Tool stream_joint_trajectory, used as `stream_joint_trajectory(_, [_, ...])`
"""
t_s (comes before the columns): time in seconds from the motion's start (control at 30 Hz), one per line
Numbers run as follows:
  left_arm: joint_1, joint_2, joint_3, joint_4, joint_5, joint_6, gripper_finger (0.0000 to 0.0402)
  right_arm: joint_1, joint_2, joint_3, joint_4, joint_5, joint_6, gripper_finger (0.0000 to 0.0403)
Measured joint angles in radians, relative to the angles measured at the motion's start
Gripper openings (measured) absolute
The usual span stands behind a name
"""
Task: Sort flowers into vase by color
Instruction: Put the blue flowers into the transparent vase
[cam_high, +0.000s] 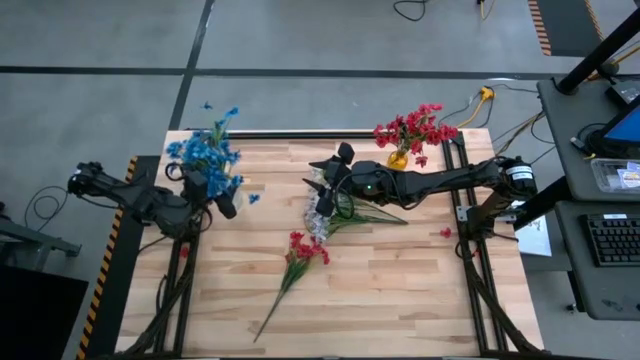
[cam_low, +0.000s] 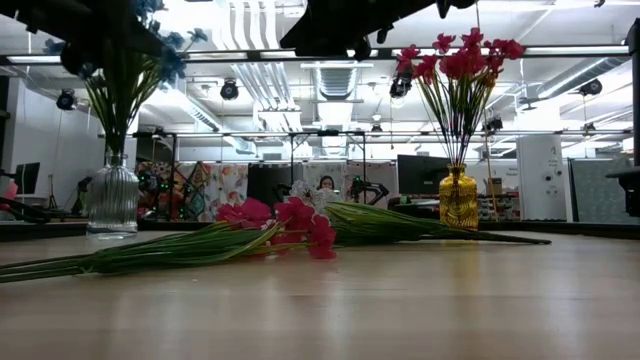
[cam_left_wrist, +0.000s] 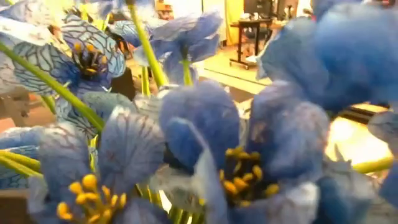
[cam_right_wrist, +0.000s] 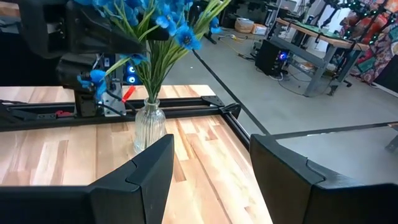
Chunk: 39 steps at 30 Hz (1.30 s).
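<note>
The pale white spray lies mid-bench right under the right pincer, which hangs open and empty above its blossom end, stem running toward the right edge, while the left pincer, open, is at the blue bunch.

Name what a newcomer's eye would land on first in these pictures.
The blue flowers in a clear glass vase at the table's back left, with the left gripper among them. Next, red flowers in a yellow vase at back right, and loose red flowers lying mid-table.
</note>
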Motion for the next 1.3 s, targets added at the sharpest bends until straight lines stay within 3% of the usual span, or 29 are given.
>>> stream_joint_trajectory(0.2, [0.000, 0.014, 0.029, -0.252, 0.027, -0.249, 0.0298, 0.000, 0.000, 0.000, -0.003, 0.000, 0.007, 0.0203])
stream_joint_trajectory(0.33, [0.000, 0.024, 0.029, -0.324, 0.041, -0.352, 0.0294, 0.000, 0.000, 0.000, -0.003, 0.000, 0.010, 0.0203])
stream_joint_trajectory(0.57, [0.000, 0.027, 0.035, -0.329, 0.113, -0.349, 0.0292, 0.000, 0.000, 0.000, -0.003, 0.000, 0.017, 0.0203])
stream_joint_trajectory(0.87, [0.000, 0.007, 0.042, -0.331, 0.115, -0.355, 0.0292, 0.000, 0.000, 0.000, -0.003, -0.001, 0.018, 0.0203])
stream_joint_trajectory(0.93, [0.000, 0.003, 0.050, -0.330, 0.115, -0.356, 0.0292, 0.000, 0.000, 0.000, -0.003, -0.041, 0.018, 0.0203])
stream_joint_trajectory(1.1, [0.000, -0.010, 0.057, -0.331, 0.115, -0.370, 0.0292, 0.001, 0.039, 0.000, 0.055, -0.275, 0.018, 0.0203])
stream_joint_trajectory(1.3, [0.000, -0.015, 0.062, -0.331, 0.114, -0.381, 0.0292, 0.005, 0.150, 0.000, 0.238, -0.289, 0.061, 0.0203])
